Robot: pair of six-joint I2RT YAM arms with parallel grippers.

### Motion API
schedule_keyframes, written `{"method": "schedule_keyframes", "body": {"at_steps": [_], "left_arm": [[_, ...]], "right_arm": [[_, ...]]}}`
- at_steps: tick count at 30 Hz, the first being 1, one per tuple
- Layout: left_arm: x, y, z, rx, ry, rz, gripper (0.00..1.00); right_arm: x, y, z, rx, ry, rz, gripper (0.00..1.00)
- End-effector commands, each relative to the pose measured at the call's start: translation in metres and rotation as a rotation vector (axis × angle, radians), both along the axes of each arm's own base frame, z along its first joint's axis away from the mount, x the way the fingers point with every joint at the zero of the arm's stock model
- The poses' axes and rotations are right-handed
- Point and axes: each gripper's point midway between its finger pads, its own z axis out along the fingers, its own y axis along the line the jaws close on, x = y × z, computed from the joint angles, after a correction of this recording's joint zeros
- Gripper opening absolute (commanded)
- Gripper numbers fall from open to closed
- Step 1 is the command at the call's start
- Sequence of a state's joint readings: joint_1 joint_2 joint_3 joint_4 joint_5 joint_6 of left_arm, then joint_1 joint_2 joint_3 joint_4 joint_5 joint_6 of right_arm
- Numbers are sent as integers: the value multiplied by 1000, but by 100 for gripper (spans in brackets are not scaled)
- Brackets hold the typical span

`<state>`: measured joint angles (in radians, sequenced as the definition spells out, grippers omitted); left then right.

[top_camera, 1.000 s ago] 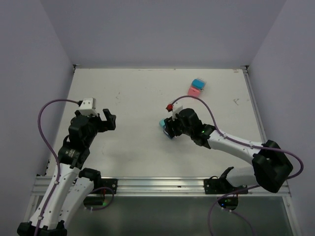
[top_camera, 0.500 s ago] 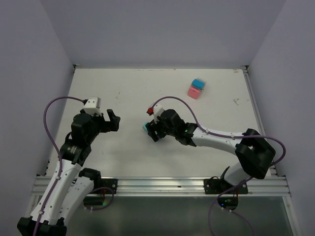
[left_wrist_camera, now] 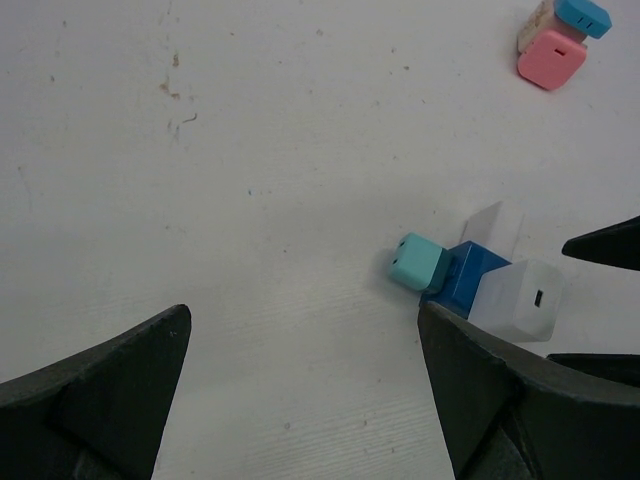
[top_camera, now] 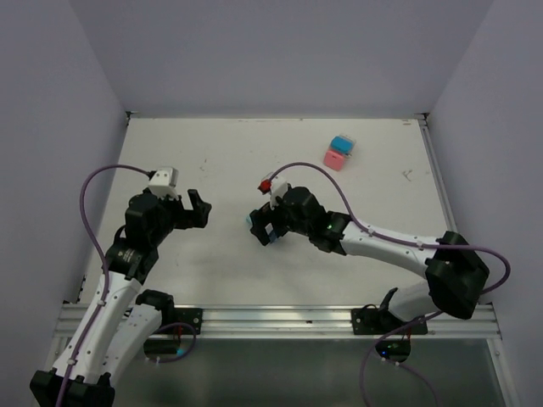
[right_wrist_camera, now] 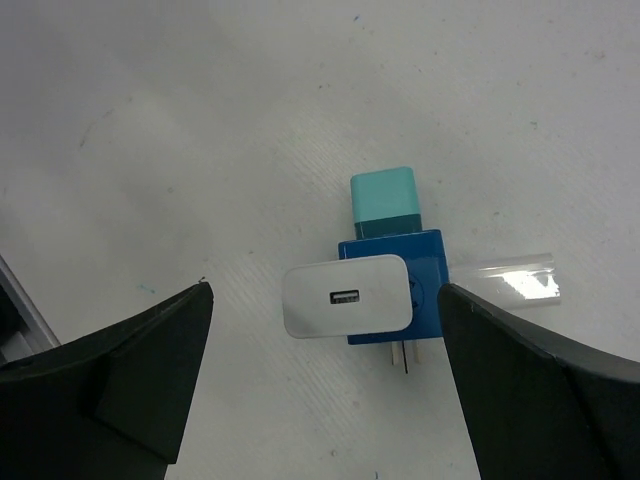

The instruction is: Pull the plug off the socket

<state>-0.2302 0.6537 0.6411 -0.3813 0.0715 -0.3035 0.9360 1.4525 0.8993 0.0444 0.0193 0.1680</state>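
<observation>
A blue socket block (right_wrist_camera: 425,262) lies flat on the white table. A white plug (right_wrist_camera: 347,296) with a USB port sits in its upper face, and a teal plug (right_wrist_camera: 383,202) is stuck in one side. Two bare metal prongs stick out of the block's near edge. My right gripper (right_wrist_camera: 322,290) hovers over the assembly, open, its fingers wide on either side and touching nothing. In the top view it (top_camera: 261,227) covers most of the block. My left gripper (left_wrist_camera: 305,310) is open and empty to the left, with the teal plug (left_wrist_camera: 418,262), socket (left_wrist_camera: 470,278) and white plug (left_wrist_camera: 525,300) ahead of it.
A second assembly, a pink plug with a blue one (top_camera: 338,153), lies at the back right of the table (top_camera: 212,161). A clear strip of plastic (right_wrist_camera: 515,278) lies beside the blue socket. Purple walls enclose the table on three sides.
My right gripper carried the socket assembly leftward, then opened and let it go on the table. The left arm edged slightly to the right.
</observation>
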Motion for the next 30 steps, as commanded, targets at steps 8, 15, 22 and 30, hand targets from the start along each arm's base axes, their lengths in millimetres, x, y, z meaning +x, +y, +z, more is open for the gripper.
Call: {"method": "schedule_keyframes", "body": {"at_steps": [8,15,22,30], "left_arm": [[8,2,-3,2,13,26,100],[9,6,-3,10,14,48,100],[7,10,2,10,0,68,100],[6,15,5,14,-13,97,100]], "right_arm": [[7,-32,45,85,142,-412,99],[-6,-16,38,-24,117,-519,99],[-5,-10,24,-57,89,-729,98],[5,-7,16,-109,90,-884,85]]}}
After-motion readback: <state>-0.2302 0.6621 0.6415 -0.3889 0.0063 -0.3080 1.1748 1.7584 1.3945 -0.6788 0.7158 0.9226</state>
